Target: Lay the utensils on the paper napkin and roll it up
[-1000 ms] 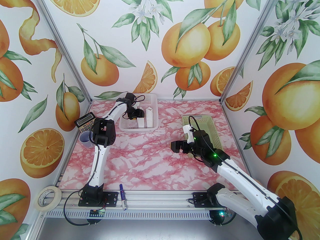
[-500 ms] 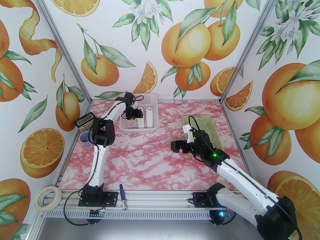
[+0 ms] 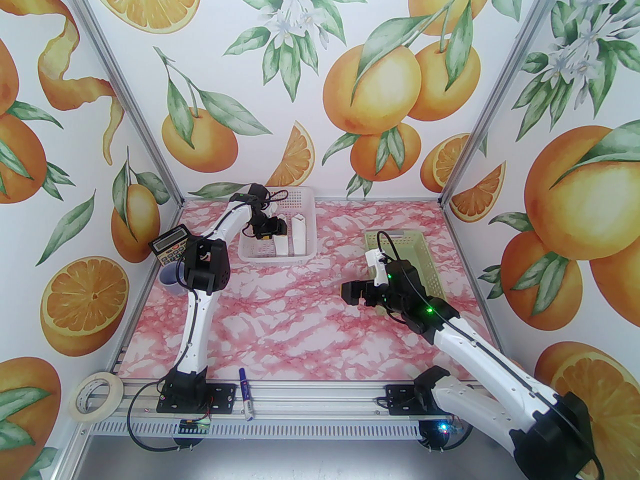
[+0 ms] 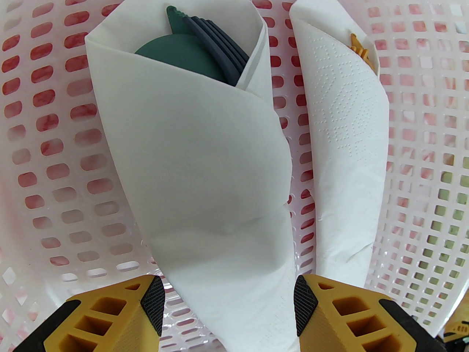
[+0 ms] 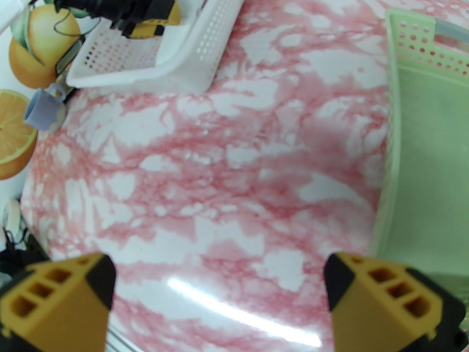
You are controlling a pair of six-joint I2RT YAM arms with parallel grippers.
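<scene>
A rolled paper napkin (image 4: 198, 160) lies in the white mesh basket (image 4: 44, 123), and the dark teal utensils (image 4: 176, 46) poke out of its open top end. My left gripper (image 4: 229, 306) stands open astride the roll's narrow near end, with a thin gap at the left pad (image 4: 154, 303). In the top view the left gripper (image 3: 268, 230) hovers over the basket (image 3: 305, 203) and partly covers the roll (image 3: 281, 245). My right gripper (image 5: 220, 288) is open and empty above bare table, and the top view places it (image 3: 350, 293) beside the green basket.
A second rolled napkin (image 4: 344, 141) with an orange utensil tip (image 4: 361, 50) lies to the right in the same basket. A green basket (image 3: 425, 263) sits at the right. A calculator (image 3: 170, 250) and a blue cup (image 3: 170, 278) stand at the left edge. A tape roll (image 3: 95, 395) and a marker (image 3: 246, 393) lie near the front rail.
My left arm has shifted slightly left and back over the white basket. The right arm has not moved.
</scene>
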